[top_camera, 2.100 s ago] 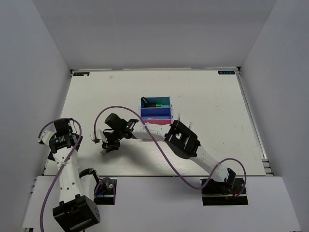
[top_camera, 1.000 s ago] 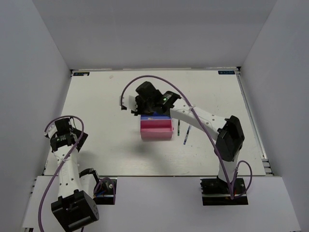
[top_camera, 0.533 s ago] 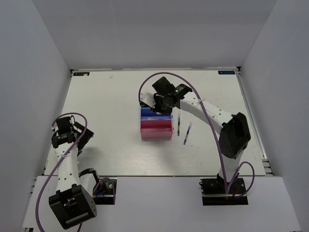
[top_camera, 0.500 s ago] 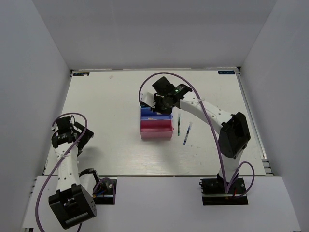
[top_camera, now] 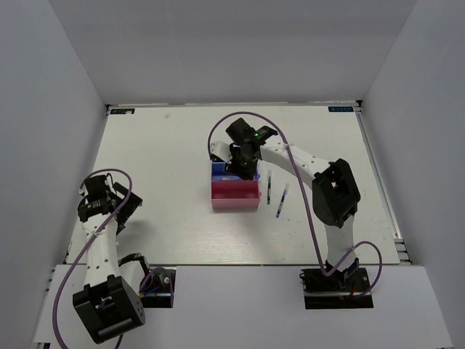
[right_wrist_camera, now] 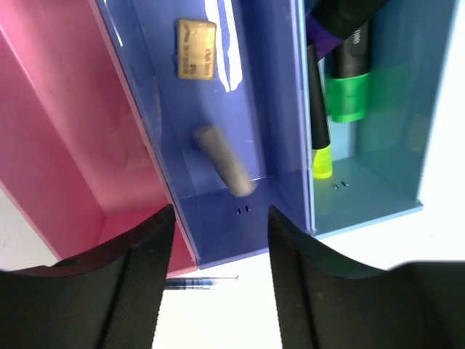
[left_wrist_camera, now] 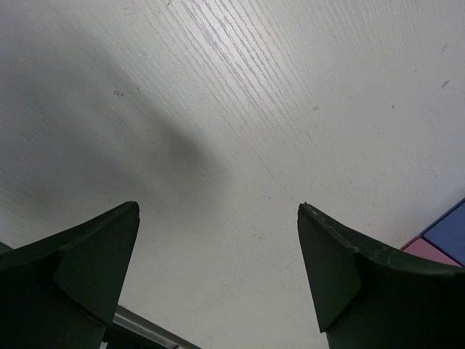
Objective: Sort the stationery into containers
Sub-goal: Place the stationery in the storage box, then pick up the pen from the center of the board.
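My right gripper [top_camera: 243,164] hovers open over the three joined bins, its fingers [right_wrist_camera: 138,269] wide apart and empty. In the right wrist view the darker blue bin [right_wrist_camera: 167,109] holds a beige eraser [right_wrist_camera: 197,57] and a second, blurred grey-beige block [right_wrist_camera: 225,161]. The teal bin [right_wrist_camera: 392,145] holds highlighters with purple [right_wrist_camera: 323,36], green [right_wrist_camera: 347,102] and yellow [right_wrist_camera: 322,161] ends. The pink bin [right_wrist_camera: 65,123] [top_camera: 235,196] looks empty. Two thin pens [top_camera: 269,187] [top_camera: 281,200] lie on the table right of the bins. My left gripper [top_camera: 109,206] is open and empty at the far left.
The left wrist view shows bare white table under the open left gripper [left_wrist_camera: 218,207], with a corner of the bins [left_wrist_camera: 443,240] at the right edge. White walls enclose the table [top_camera: 160,145]. One pen tip [right_wrist_camera: 189,283] shows below the blue bin.
My right gripper swung from the table left of the bins to above them and now stands open, with the blurred block inside the darker blue bin. The left arm barely shifted.
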Robot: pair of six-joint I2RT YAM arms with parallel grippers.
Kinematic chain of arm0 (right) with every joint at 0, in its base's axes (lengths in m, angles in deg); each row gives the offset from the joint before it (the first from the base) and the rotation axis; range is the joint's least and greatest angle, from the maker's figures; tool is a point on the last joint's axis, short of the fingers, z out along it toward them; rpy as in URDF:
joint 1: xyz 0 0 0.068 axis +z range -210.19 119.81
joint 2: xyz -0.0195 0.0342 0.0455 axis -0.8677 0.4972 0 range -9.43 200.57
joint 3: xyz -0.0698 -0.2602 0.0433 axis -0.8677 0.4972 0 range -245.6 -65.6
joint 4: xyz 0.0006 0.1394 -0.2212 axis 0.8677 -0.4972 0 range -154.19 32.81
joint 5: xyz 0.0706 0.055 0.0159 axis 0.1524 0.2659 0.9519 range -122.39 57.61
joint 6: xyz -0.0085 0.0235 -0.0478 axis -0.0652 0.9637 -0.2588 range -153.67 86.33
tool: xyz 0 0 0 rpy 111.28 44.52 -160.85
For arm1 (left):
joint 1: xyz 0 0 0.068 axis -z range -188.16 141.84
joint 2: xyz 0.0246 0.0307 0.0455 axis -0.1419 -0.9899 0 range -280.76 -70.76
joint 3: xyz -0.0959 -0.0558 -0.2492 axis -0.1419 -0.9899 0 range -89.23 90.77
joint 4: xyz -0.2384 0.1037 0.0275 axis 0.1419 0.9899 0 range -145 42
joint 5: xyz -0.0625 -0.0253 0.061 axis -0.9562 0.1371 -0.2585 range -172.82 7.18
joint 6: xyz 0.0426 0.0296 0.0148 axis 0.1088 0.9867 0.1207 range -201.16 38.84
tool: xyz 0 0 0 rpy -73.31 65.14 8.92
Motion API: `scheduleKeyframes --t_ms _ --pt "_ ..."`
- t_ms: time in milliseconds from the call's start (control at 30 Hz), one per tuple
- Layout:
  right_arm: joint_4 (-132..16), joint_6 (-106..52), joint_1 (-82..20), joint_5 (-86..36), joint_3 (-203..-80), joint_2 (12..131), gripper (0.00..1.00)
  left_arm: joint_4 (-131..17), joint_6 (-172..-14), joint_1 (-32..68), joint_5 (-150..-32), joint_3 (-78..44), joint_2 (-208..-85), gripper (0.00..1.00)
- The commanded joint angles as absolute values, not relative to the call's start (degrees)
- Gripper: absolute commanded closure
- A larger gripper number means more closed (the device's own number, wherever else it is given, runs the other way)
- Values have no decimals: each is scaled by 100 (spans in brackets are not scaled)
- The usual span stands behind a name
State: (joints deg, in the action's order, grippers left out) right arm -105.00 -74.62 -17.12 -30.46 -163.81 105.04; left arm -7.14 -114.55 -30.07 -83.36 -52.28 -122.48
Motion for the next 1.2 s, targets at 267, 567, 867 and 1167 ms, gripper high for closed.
scheduleKeyframes --t_ms 267,567,867,1167 --pt "-10106 -6261 -1923 -3631 -16396 9482 100 -894 -11324 -2996 -8650 -5293 -12252 5" --pt "-10567 -3167 -2967 -4559 -15324 8347 92 -1193 -11069 -2925 -9327 -5390 -12270 86" --pt "-10799 -1530 -3803 -2255 -14594 8742 73 -1211 -11052 -2864 -9425 -5416 -12331 35" --pt "-10588 -1178 -4076 -2149 -14374 9269 56 -1237 -11025 -2837 -9425 -5416 -12367 32"
